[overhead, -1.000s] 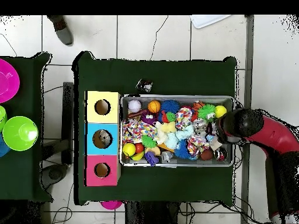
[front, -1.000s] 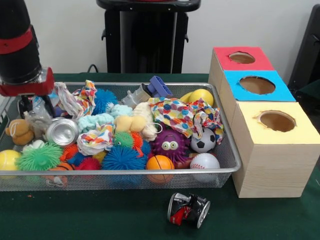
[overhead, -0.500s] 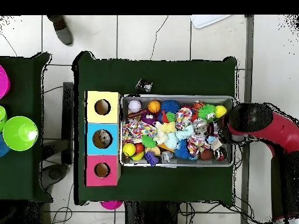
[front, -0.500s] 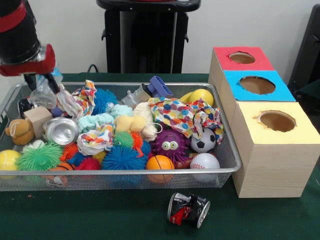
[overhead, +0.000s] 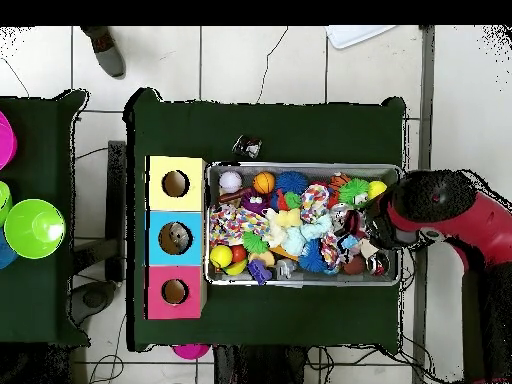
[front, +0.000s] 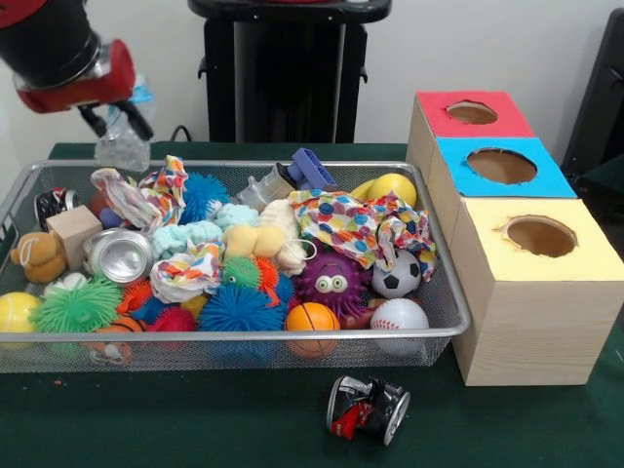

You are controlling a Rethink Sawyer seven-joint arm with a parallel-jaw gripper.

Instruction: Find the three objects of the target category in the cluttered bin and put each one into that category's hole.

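Gripper: the gripper (front: 117,122) hangs above the basket's far left corner, its dark fingers closed on a crumpled clear plastic bottle (front: 123,146) held clear of the pile.
Arm: red and black, entering from the upper left in the front view.
Basket: a wire mesh basket (front: 444,292) on the green table (front: 195,419), heaped with toys.
Basket, left end: a wooden block (front: 74,232), a brown plush toy (front: 37,255), a silver can (front: 121,256) on its side, a green spiky ball (front: 76,306) and a yellow ball (front: 18,312) by the front rim.
Basket, middle: scraps of patterned cloth (front: 356,222), a blue spiky ball (front: 237,308), an orange mini basketball (front: 312,318) and a purple spiky toy with eyes (front: 333,280).
Basket, right end: a small soccer ball (front: 397,274) and a baseball (front: 400,315) near the front right corner.
In front of basket: a crushed dark can (front: 368,408) lies on the table, apart from the basket.
Boxes: three wooden boxes stand in a row just right of the basket, each with a round hole on top: yellow box (front: 541,292) nearest, blue box (front: 499,168) in the middle, red box (front: 471,114) farthest.
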